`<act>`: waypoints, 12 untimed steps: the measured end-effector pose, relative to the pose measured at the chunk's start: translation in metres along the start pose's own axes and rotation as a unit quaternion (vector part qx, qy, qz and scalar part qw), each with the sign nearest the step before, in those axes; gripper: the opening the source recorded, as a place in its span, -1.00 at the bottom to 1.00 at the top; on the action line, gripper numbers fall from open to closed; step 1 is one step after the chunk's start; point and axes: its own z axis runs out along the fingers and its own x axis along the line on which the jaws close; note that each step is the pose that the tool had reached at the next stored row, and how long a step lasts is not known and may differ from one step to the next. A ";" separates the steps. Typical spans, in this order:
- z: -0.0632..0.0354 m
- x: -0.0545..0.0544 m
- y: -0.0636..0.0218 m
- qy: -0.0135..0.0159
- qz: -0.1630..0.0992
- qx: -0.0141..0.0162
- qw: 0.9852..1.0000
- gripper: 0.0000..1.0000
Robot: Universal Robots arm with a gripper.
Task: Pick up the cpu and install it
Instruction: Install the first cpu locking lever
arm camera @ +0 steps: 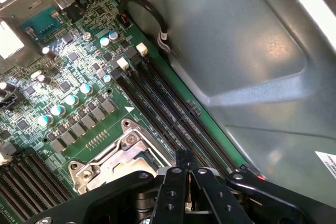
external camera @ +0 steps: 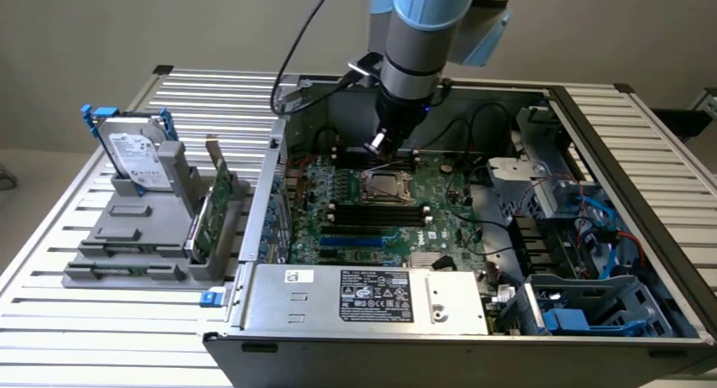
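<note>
Whether anything is gripped in the clenched hand (arm camera: 186, 161) is hard to make out. Hangs near the metal-framed socket (external camera: 388, 186) on the motherboard (arm camera: 73, 77) inside the open computer case (external camera: 448, 354). Near the worktop's (external camera: 67, 321) edge on the exterior view's left, stands a hard drive (external camera: 140, 161) upright in a grey holder (external camera: 134, 237).
</note>
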 end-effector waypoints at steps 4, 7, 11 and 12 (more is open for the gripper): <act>0.0000 -0.001 -0.0007 0.001 -0.005 -0.001 1.000 -0.79; 0.0000 -0.001 -0.0010 0.002 -0.009 -0.001 1.000 -0.79; 0.0003 -0.001 -0.0015 0.002 -0.013 -0.002 1.000 -0.79; 0.0004 -0.001 -0.0016 0.002 -0.014 -0.002 1.000 -0.79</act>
